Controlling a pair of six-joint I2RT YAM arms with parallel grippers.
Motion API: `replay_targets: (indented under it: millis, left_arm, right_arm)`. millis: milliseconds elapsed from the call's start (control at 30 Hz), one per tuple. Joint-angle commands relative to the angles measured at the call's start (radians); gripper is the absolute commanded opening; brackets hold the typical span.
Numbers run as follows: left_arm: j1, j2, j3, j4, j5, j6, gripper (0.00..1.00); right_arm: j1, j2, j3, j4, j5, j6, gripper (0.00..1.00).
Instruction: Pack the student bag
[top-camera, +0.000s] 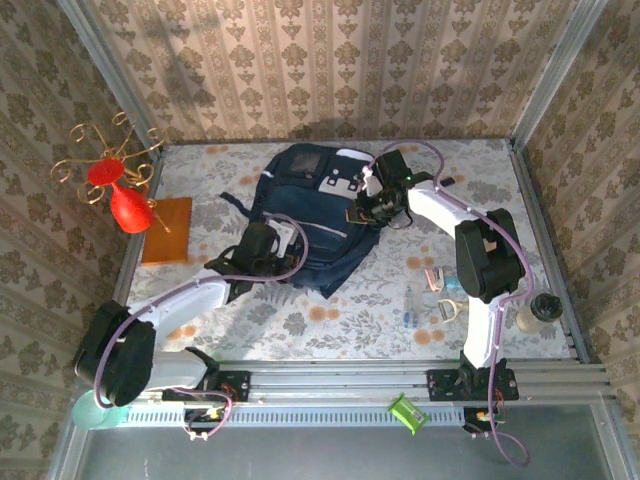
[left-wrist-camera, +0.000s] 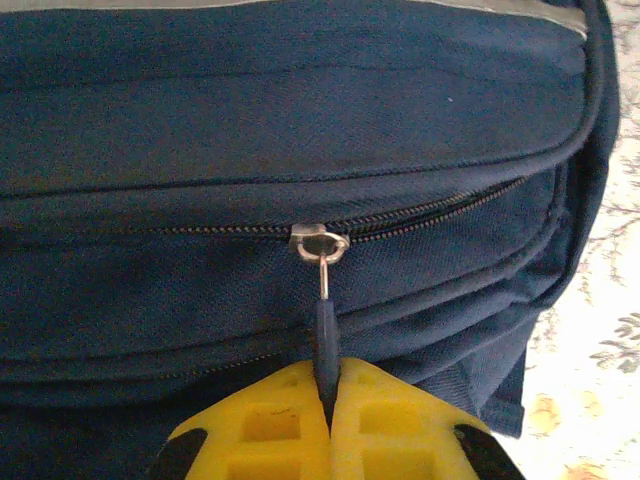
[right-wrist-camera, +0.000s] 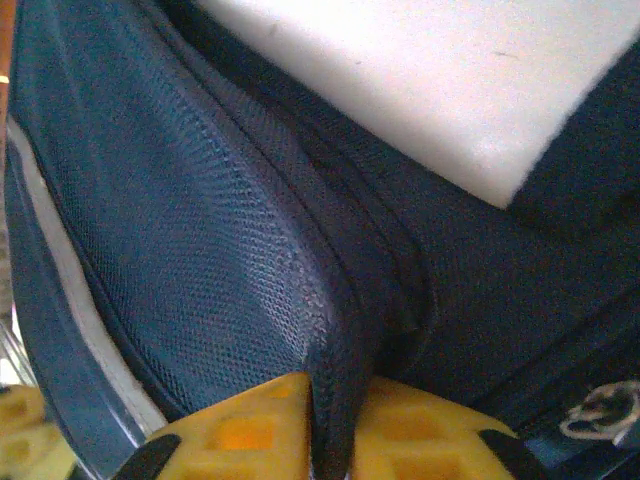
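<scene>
Student bag (top-camera: 325, 250) lying flat at mid-table (top-camera: 340, 320), between your arms. Your left gripper (left-wrist-camera: 328, 390) is pinched tight on the dark zip pull (left-wrist-camera: 325, 340). Your right gripper (right-wrist-camera: 330, 420) nips a raised fabric ridge of the bag, its fingers nearly together. Both finger pairs are cut off at the bottom edge of the wrist views.

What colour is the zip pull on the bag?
The zip pull is dark blue, hanging from a silver slider; the left wrist view shows it best.
</scene>
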Motion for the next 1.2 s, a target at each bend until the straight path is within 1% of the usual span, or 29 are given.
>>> replay_targets:
  millis: [0, 67, 133, 233, 300, 400, 533, 567, 600, 733, 767, 867, 900, 1067, 1167]
  left_arm:
    - [-0.037, -0.009, 0.001, -0.009, 0.01, -0.047, 0.0]
    - [-0.045, -0.004, 0.006, -0.004, -0.005, -0.049, 0.0]
    - [-0.054, 0.001, 0.007, 0.003, -0.01, -0.052, 0.0]
    - [-0.071, 0.01, 0.009, 0.014, -0.01, -0.057, 0.0]
    - [-0.079, 0.016, 0.009, 0.021, -0.008, -0.059, 0.0]
    - [-0.089, 0.017, 0.006, 0.026, -0.005, -0.059, 0.0]
    - [-0.101, 0.012, -0.006, 0.034, -0.009, -0.06, 0.0]
    - [-0.104, 0.009, -0.01, 0.034, -0.015, -0.06, 0.0]
    - [-0.104, 0.005, -0.015, 0.033, -0.023, -0.059, 0.0]
    - [-0.104, -0.015, -0.022, -0.012, -0.087, -0.042, 0.0]
    - [-0.103, -0.019, -0.021, -0.03, -0.107, -0.033, 0.0]
    - [-0.099, -0.03, -0.012, -0.08, -0.168, -0.005, 0.0]
    - [-0.095, -0.036, -0.01, -0.091, -0.183, 0.004, 0.0]
    - [-0.036, -0.063, -0.003, -0.136, -0.215, 0.042, 0.0]
    - [0.019, -0.068, -0.006, -0.137, -0.221, 0.054, 0.0]
  right_arm:
    - [-0.004, -0.053, 0.01, 0.034, 0.045, 0.01, 0.3]
    - [0.006, -0.109, -0.054, 0.052, 0.09, 0.035, 0.38]
    - [0.021, -0.175, -0.143, 0.107, 0.132, 0.081, 0.46]
    - [0.051, -0.247, -0.277, 0.208, 0.139, 0.163, 0.56]
    - [0.075, -0.265, -0.334, 0.251, 0.154, 0.196, 0.59]
    - [0.118, -0.287, -0.411, 0.312, 0.187, 0.217, 0.6]
    - [0.141, -0.272, -0.474, 0.445, 0.164, 0.3, 0.6]
    - [0.142, -0.263, -0.478, 0.465, 0.162, 0.311, 0.57]
    - [0.142, -0.259, -0.484, 0.482, 0.164, 0.317, 0.52]
    - [0.124, -0.284, -0.516, 0.508, 0.204, 0.309, 0.19]
    - [0.118, -0.29, -0.523, 0.504, 0.207, 0.303, 0.13]
    - [0.096, -0.308, -0.533, 0.482, 0.202, 0.278, 0.02]
    - [0.084, -0.314, -0.538, 0.471, 0.201, 0.269, 0.0]
    - [0.016, -0.344, -0.539, 0.405, 0.191, 0.214, 0.0]
    - [-0.013, -0.319, -0.482, 0.317, 0.167, 0.138, 0.0]
